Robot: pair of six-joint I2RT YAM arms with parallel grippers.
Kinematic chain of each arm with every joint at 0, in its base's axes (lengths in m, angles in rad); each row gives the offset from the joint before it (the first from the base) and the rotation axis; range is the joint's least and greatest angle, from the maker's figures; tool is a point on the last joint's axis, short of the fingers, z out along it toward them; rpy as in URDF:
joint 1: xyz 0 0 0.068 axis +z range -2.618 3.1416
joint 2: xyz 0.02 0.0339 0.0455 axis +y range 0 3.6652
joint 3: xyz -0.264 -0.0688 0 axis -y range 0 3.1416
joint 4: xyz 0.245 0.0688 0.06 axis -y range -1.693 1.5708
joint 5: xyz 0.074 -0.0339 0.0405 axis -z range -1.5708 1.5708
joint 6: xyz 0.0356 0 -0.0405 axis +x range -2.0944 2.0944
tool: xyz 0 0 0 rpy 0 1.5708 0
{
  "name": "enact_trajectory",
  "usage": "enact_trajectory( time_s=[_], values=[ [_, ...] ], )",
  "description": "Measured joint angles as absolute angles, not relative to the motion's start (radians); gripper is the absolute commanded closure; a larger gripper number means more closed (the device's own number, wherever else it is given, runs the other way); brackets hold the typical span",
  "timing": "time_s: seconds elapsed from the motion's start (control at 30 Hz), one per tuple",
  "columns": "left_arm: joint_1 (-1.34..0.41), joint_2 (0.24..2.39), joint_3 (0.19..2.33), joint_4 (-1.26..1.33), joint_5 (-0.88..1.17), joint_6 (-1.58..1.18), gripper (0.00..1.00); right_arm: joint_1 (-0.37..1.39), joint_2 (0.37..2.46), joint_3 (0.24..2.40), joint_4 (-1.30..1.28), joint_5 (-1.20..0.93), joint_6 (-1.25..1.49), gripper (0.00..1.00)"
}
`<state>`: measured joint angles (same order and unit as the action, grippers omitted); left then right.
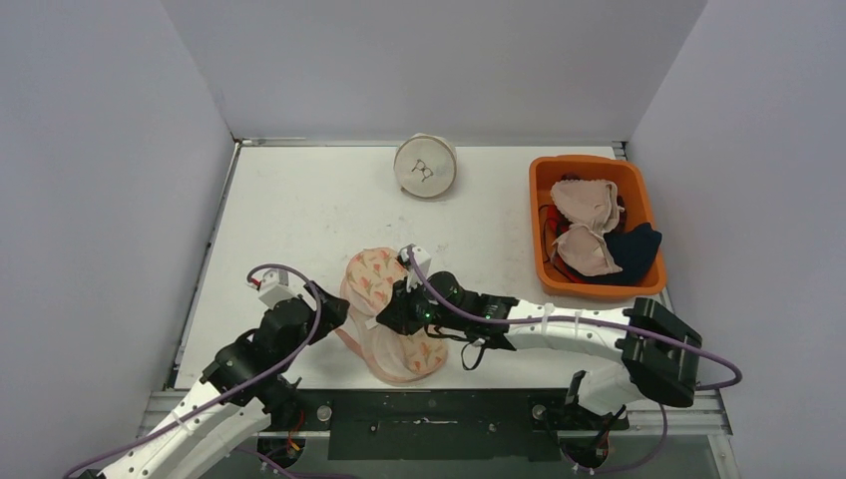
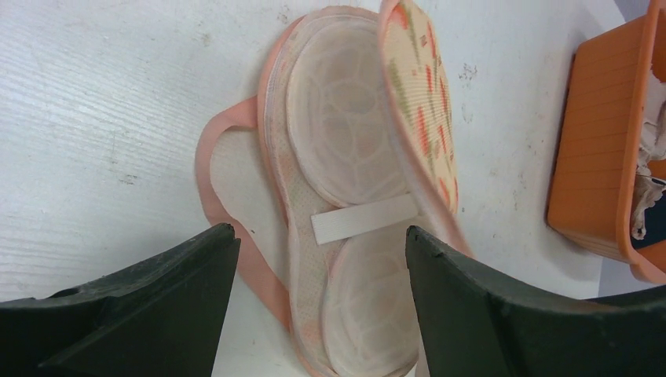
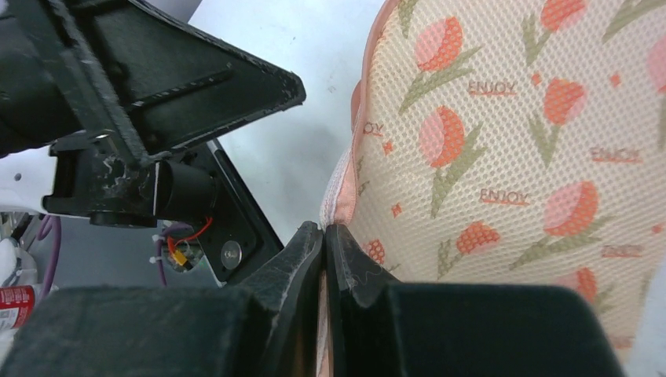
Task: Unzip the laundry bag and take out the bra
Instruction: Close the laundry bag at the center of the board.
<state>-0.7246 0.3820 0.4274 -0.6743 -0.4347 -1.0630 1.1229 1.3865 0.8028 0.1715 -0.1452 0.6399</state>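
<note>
Near the counter's (image 1: 299,210) near edge, the left hand (image 2: 320,229) stands open beside the laundry bag (image 1: 374,274), whose long axis runs near-to-far. The right hand (image 3: 323,228) is pinched closed on the bag's raised floral flap. The bag's empty inside lies exposed along the same axis.

I count two grippers, the left gripper (image 2: 320,236) and the right gripper (image 3: 323,232). There is one tulip-print mesh laundry bag (image 1: 371,274) with no bra inside it, and one round white pouch (image 1: 425,166). One orange tub (image 1: 538,215) holds two pale padded cups (image 1: 587,203) and one navy garment (image 1: 634,249).
</note>
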Motion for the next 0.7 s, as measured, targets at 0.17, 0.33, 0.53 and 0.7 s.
enact_trajectory(
  time_s=[0.17, 0.33, 0.53, 0.7],
  values=[
    [-0.725, 0.355, 0.427, -0.675, -0.439, -1.077, 0.24, 1.166, 1.497, 0.803, 0.249, -0.111, 0.716, 0.83],
    [-0.725, 0.339, 0.427, -0.675, -0.439, -1.089, 0.25, 1.180, 1.596, 0.804, 0.336, -0.124, 0.786, 0.42],
    [-0.725, 0.327, 0.427, -0.675, -0.429, -1.088, 0.25, 1.186, 1.591, 0.804, 0.359, -0.147, 0.809, 0.30],
    [-0.725, 0.332, 0.426, -0.660, -0.373, -1.076, 0.26, 1.185, 1.435, 0.793, 0.257, -0.077, 0.743, 0.31]
  ],
)
